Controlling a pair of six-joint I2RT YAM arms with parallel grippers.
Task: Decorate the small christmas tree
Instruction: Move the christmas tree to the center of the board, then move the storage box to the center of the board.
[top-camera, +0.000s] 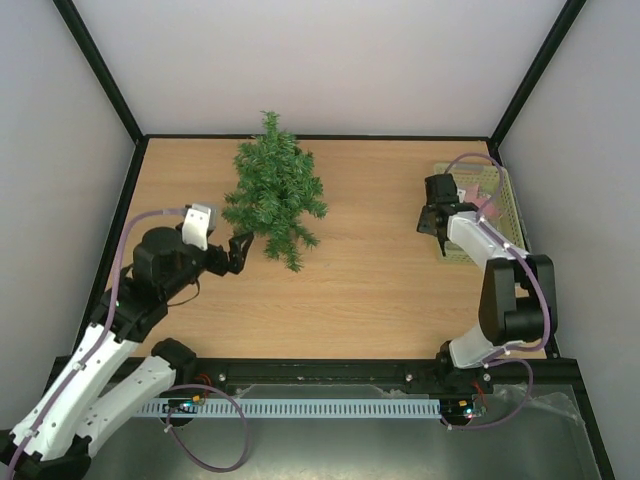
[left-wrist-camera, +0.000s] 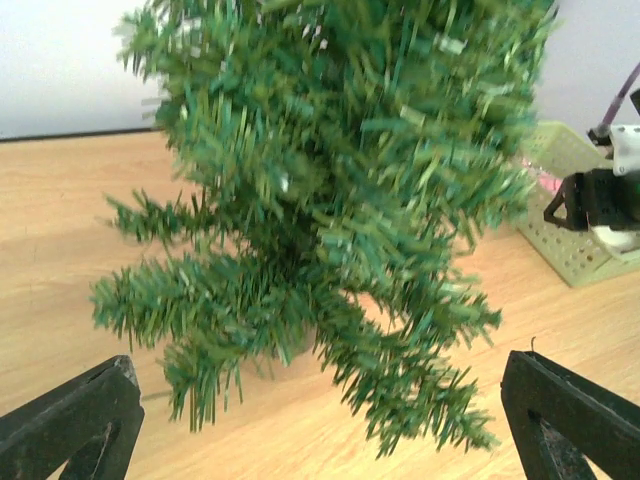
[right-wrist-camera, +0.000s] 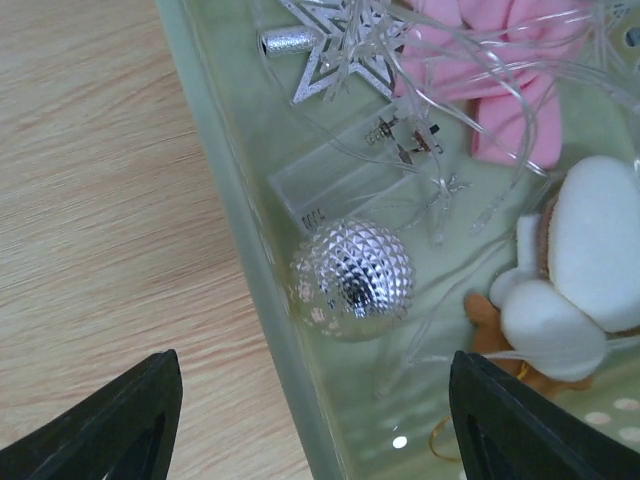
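The small christmas tree (top-camera: 272, 190) lies on the wooden table at the back left, its dark green branches also filling the left wrist view (left-wrist-camera: 330, 210). My left gripper (top-camera: 240, 252) is open and empty just left of the tree's lower branches. My right gripper (top-camera: 432, 222) is open and empty above the near left edge of the pale green basket (top-camera: 500, 215). In the right wrist view the basket's wall (right-wrist-camera: 250, 250) holds a silver faceted ball (right-wrist-camera: 352, 278), a silver star (right-wrist-camera: 335, 45), a pink bow (right-wrist-camera: 505, 80), a clear string of lights (right-wrist-camera: 440, 180) and a white and brown soft figure (right-wrist-camera: 570, 270).
Black frame posts and white walls close in the table on three sides. The basket also shows at the right in the left wrist view (left-wrist-camera: 570, 250), with my right gripper's wrist (left-wrist-camera: 600, 200) over it. Bare wood lies between the tree and the basket.
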